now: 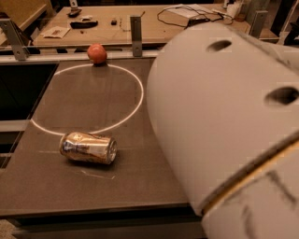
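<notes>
A shiny metal can (88, 148) lies on its side on the dark table (140, 179), just outside the near edge of a white circle (141, 93) marked on the top. A red apple (97, 53) sits at the circle's far edge, by the table's back rim. My arm's large pale shell (224, 121) fills the right half of the view and hides that side of the table. My gripper is not in view; it lies somewhere beyond the arm's bulk.
A metal rail with upright posts (136, 29) runs along the table's back edge. Behind it stands a wooden bench (117, 32) with cables (187, 11) and small dark items. The table's left edge drops to a dark gap (18, 93).
</notes>
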{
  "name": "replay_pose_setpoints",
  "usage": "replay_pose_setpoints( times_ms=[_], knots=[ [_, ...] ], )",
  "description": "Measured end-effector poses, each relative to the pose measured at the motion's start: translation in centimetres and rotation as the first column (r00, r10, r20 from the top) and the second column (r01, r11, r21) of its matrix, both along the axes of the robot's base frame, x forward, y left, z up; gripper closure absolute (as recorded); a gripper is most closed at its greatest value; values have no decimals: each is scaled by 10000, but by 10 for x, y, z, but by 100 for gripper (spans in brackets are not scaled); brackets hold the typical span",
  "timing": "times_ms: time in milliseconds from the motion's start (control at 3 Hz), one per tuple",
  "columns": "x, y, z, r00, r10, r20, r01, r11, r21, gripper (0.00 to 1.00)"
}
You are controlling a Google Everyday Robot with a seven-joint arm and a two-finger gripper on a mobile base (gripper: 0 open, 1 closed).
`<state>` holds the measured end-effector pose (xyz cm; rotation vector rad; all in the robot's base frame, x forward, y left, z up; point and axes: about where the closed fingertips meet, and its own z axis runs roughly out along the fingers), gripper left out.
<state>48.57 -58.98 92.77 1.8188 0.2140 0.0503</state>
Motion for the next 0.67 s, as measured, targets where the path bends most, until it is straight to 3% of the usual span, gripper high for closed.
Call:
replay_pose_setpoints(
  times_ms=[333,667],
  knots=[
    [-22,-11,76,9892,-1446,252,1464,9842,-996,0],
    [-53,-26,124,9678,-2436,641,2502,9589,-1340,0]
  ],
)
